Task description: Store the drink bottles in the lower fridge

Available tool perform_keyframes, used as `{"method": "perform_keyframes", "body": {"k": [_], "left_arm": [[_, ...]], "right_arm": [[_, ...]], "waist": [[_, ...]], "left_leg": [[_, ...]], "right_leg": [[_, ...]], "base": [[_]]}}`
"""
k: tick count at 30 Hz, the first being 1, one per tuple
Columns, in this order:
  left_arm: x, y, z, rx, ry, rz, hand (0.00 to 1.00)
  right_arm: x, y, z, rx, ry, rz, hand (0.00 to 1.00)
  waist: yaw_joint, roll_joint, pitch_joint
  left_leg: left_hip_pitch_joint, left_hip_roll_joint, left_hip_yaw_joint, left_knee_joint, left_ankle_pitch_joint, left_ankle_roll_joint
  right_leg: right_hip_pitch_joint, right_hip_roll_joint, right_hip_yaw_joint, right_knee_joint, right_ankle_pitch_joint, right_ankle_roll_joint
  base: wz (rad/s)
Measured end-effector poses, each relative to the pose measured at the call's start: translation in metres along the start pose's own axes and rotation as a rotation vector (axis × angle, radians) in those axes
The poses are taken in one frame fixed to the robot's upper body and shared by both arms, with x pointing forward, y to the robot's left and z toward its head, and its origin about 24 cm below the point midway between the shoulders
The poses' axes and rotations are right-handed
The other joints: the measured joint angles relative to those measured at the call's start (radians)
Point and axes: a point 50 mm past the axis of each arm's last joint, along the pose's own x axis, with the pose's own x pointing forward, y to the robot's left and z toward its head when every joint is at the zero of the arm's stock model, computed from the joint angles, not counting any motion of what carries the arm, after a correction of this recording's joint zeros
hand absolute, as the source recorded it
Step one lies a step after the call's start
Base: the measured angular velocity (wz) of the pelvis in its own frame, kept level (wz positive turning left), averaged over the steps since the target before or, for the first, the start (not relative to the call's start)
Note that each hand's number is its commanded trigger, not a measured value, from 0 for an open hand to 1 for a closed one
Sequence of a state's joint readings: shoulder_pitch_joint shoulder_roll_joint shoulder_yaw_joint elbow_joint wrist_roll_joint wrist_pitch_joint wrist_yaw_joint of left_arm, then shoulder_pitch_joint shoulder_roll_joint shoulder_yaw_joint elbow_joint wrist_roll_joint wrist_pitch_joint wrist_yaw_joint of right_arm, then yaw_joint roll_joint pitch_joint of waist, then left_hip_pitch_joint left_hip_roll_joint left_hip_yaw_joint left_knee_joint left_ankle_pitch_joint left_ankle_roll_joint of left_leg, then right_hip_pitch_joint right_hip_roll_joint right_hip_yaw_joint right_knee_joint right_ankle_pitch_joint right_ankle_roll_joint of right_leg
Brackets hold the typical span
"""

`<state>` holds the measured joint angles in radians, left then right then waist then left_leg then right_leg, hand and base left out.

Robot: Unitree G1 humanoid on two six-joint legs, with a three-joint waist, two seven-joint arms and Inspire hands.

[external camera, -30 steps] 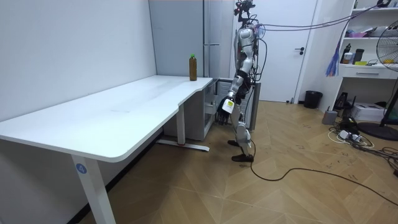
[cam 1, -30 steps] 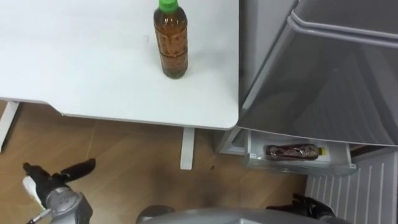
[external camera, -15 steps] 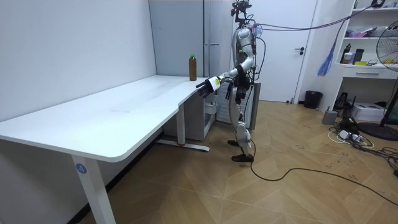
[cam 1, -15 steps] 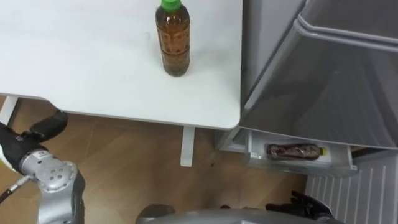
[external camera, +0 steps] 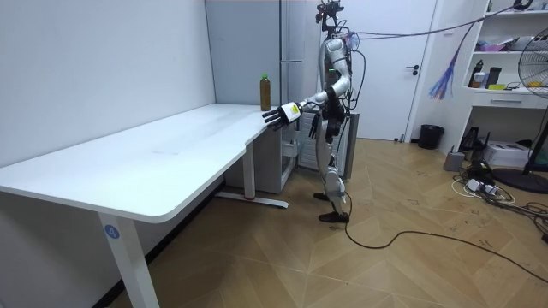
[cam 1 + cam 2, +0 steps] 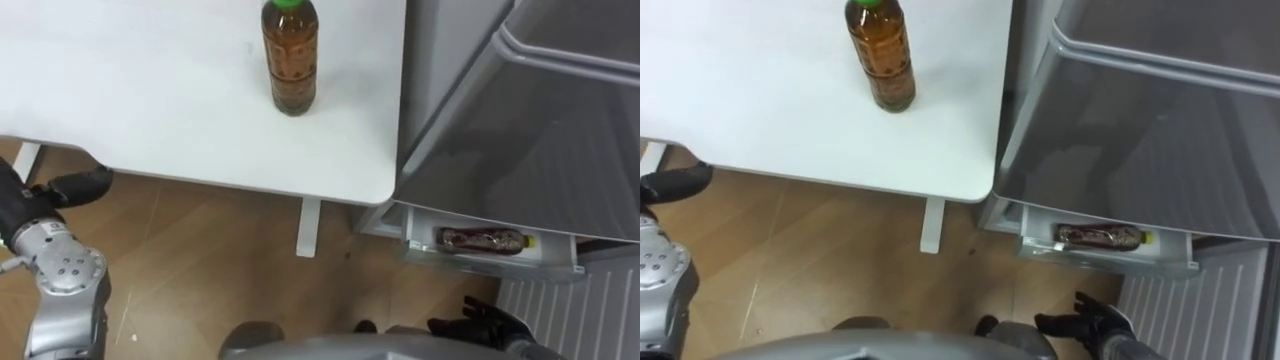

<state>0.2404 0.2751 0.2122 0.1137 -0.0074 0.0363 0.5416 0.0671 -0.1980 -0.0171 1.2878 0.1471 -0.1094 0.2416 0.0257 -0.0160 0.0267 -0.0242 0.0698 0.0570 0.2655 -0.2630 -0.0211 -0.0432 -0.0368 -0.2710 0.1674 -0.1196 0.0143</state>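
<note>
The label on the bottle (image 6: 289, 60) bears no readable print.

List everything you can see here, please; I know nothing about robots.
Plastic bottle of brown tea with a green cap: one, brown, upright on the table near the fridge.
Flat-topped white table: one, white, left of the fridge.
Tall grey fridge: one, grey, on the right, open.
Dark bottle: one, reddish-brown, lying in the fridge's low white tray.
Wooden floor: brown, below.
Left hand: black, open, by the table's near edge.
Right hand: black, open, low before the fridge.
</note>
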Motion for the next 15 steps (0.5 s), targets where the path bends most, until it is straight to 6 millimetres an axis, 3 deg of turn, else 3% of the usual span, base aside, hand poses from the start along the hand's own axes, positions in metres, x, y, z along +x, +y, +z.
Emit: {"method": "perform_keyframes", "body": {"k": [2,8,15], "left_arm": [[0.0001,-0.0004,-0.0002,0.003,0.002,-0.012,0.0],[0.0012,0.0,0.0009,0.069,-0.019,-0.028,0.0],[0.0034,0.0036,0.0034,0.157,-0.062,-0.025,0.0]], "right_arm": [[-0.0002,-0.0005,-0.0012,0.007,0.004,0.0,0.0],[0.0001,-0.0011,0.0019,0.006,-0.007,0.006,0.0],[0.0,-0.001,0.0025,0.023,-0.021,0.012,0.0]], "waist": [[-0.007,0.0,0.0003],[-0.028,0.011,0.0069],[-0.052,0.012,0.0073]], "left_leg": [[0.0,-0.001,-0.005,0.002,0.0,0.0],[-0.003,-0.01,-0.005,0.009,0.002,0.004],[-0.01,-0.014,0.001,0.01,0.007,0.012]], "right_leg": [[-0.004,0.0,0.024,0.001,0.0,0.0],[0.003,-0.008,0.029,0.003,0.002,0.004],[-0.013,-0.016,0.054,0.003,0.009,0.015]], "base": [[0.07],[0.01],[-0.02]]}}
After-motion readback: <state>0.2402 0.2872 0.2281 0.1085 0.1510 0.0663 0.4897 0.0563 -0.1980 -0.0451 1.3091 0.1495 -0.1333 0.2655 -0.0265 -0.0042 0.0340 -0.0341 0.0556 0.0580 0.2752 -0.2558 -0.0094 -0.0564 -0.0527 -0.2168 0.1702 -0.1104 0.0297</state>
